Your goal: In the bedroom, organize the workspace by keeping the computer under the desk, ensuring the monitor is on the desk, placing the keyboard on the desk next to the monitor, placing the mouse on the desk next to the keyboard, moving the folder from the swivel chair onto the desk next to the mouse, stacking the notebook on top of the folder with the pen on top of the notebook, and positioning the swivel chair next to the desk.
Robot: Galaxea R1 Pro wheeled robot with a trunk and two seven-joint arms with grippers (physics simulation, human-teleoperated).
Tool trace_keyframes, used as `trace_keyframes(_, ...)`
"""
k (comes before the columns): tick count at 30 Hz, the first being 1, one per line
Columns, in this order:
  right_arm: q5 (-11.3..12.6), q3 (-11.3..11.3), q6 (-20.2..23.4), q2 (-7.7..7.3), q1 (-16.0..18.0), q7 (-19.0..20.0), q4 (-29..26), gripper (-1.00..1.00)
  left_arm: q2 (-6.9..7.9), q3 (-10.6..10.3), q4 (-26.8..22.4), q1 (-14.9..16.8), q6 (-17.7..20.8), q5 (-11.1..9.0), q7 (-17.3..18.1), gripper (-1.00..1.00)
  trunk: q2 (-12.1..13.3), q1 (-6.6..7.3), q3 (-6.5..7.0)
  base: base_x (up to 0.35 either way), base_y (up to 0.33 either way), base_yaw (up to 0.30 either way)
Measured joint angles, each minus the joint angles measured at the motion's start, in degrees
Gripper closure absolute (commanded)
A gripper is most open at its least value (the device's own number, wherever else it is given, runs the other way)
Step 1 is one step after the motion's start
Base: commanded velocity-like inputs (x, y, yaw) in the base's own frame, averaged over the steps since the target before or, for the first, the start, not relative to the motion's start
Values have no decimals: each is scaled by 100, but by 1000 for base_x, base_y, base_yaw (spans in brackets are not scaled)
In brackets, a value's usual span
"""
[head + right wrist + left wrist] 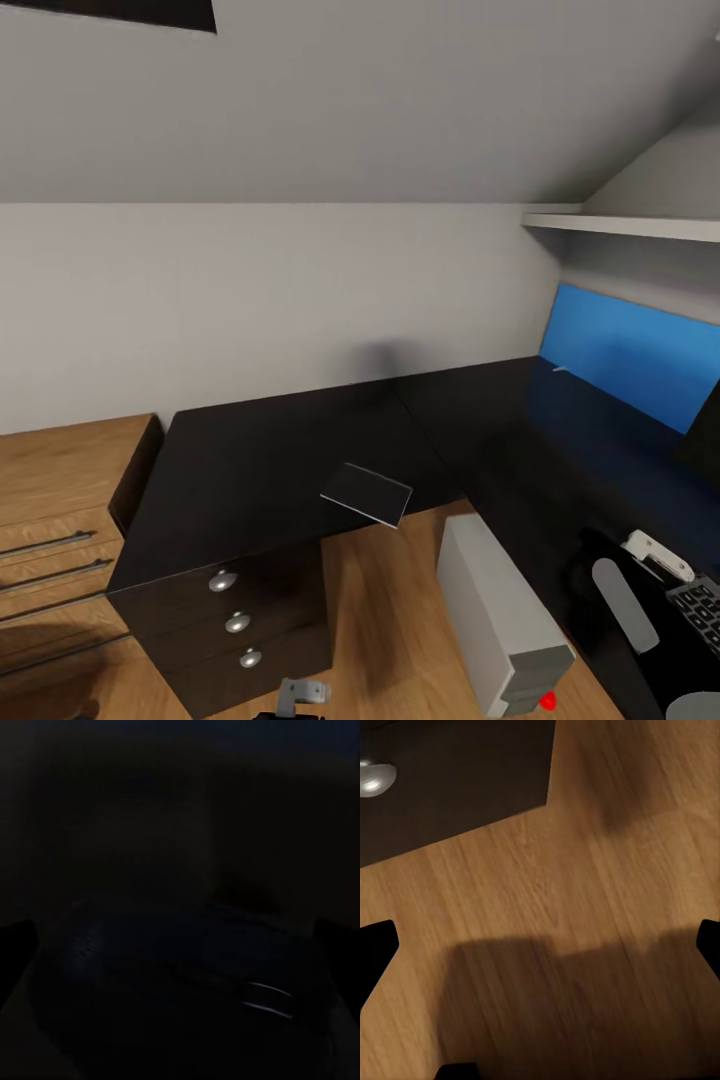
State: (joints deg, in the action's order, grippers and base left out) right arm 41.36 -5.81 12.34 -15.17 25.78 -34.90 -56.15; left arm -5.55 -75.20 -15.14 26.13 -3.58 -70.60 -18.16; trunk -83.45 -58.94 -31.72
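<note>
The black L-shaped desk (250, 460) fills the middle of the head view, its drawer unit (235, 620) at the front. The white-grey computer (500, 620) stands on the floor in the desk's inner corner. A dark flat notebook (367, 493) lies at the desk's inner edge. A large blue panel stands against the wall at far right, a thin pen (560, 368) at its foot. The keyboard (700, 610) and monitor (705, 440) are cut by the right edge. My left gripper (540, 945) is open over the floor. My right gripper (178, 945) is open over a dark surface. Mouse and swivel chair are out of view.
A low wooden drawer cabinet (60, 520) adjoins the desk on the left. A white shelf (620, 225) runs under the sloped ceiling at right. Wood floor (390, 620) lies between the drawer unit and the computer. A silver knob (375, 778) shows in the left wrist view.
</note>
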Motion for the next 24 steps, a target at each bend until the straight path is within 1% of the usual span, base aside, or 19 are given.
trace_keyframes(5, 0, -1, 0, -8, 2, -4, 8, 100, 0, 1, 0, 0, 6, 0, 0, -100, 0, -1, 0, 28, 0, 0)
trace_keyframes(9, 1, -13, -6, -13, 0, -7, 170, 100, 0, 1, 1, 0, 7, 0, 0, -100, 0, -2, 0, 4, 0, 0)
trace_keyframes(15, 2, -17, -249, -15, 2, -8, 266, 100, 0, 1, 0, 0, 3, 0, 0, -100, 0, -2, 0, -11, -12, 0)
trace_keyframes(18, 3, -17, -284, -18, 1, -9, 271, 100, 7, 1, 6, 0, -1, -3, 0, -100, 0, -3, 0, -107, -108, 0)
trace_keyframes(24, 3, -16, -298, -18, 1, -8, 273, 100, 9, 1, 9, 0, 0, -4, 0, -100, 0, -2, 0, -21, -20, 0)
